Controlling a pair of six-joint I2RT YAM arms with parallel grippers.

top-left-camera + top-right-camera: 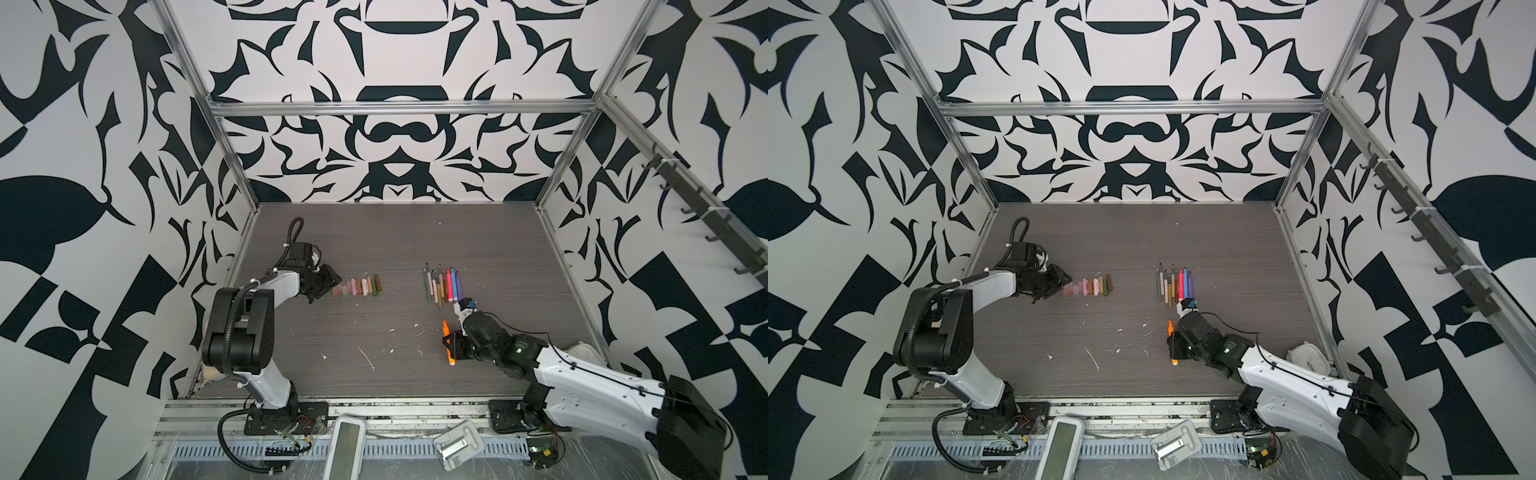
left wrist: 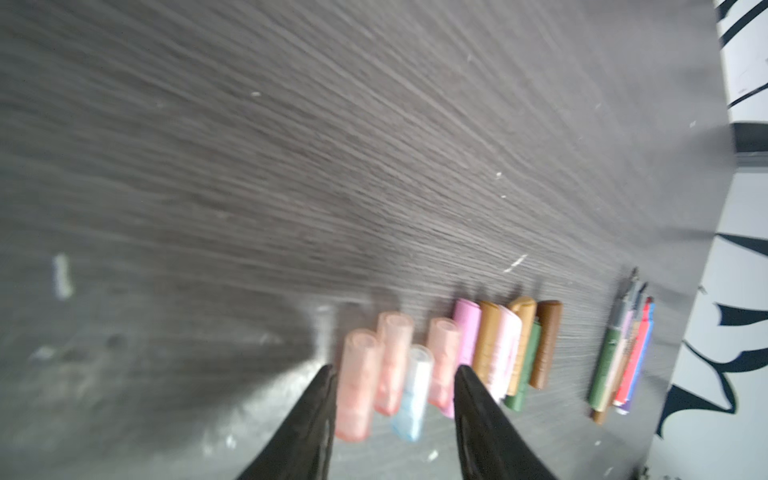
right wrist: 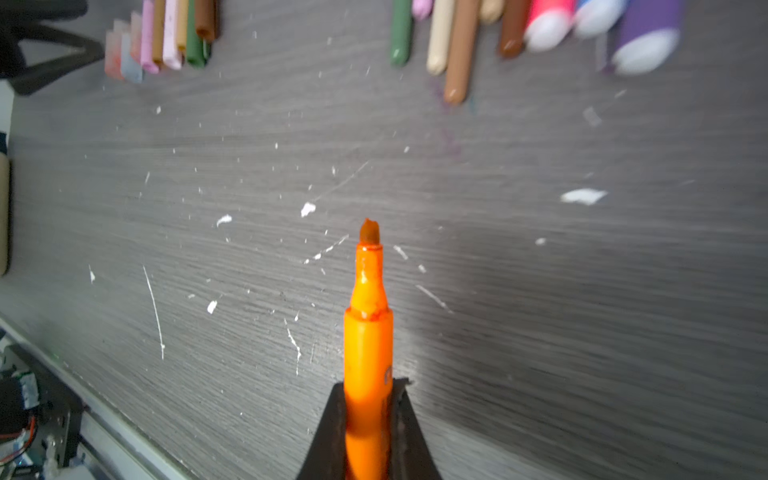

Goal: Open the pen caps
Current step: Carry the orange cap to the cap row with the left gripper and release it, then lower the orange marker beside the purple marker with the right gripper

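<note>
**Two arms at a grey worktop (image 1: 374,232), with one orange pen held.**
Nearest, the right jaws are clenched on the barrel of an orange pen (image 3: 368,353). Its bare felt tip points toward the far wall. Farther back, a row of pens (image 1: 441,284) with exposed tips lies on the right. Well apart to the left, a row of caps (image 1: 359,286) lies side by side. The left jaws stand parted at that row's left end, over the pale pink caps (image 2: 374,370), gripping nothing.
</note>
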